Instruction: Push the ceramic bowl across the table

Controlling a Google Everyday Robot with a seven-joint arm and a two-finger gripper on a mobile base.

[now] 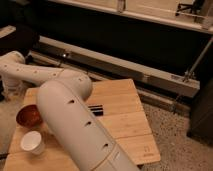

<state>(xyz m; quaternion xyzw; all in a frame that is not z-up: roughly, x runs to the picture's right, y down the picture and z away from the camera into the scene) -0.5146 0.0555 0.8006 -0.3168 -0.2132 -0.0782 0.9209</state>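
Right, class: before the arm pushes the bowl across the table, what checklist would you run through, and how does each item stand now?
1. Bowl upright on the table, near its left end: ok.
2. End effector against the bowl: not ok; it hangs at the far left, past the table's edge, apart from the bowl.
3. Cup not touching the bowl: ok; it stands just in front of it.
4. Path to the right free: not ok; a small dark object lies mid-table.
5. Table between the bowl and that object: cannot tell; the arm hides it.
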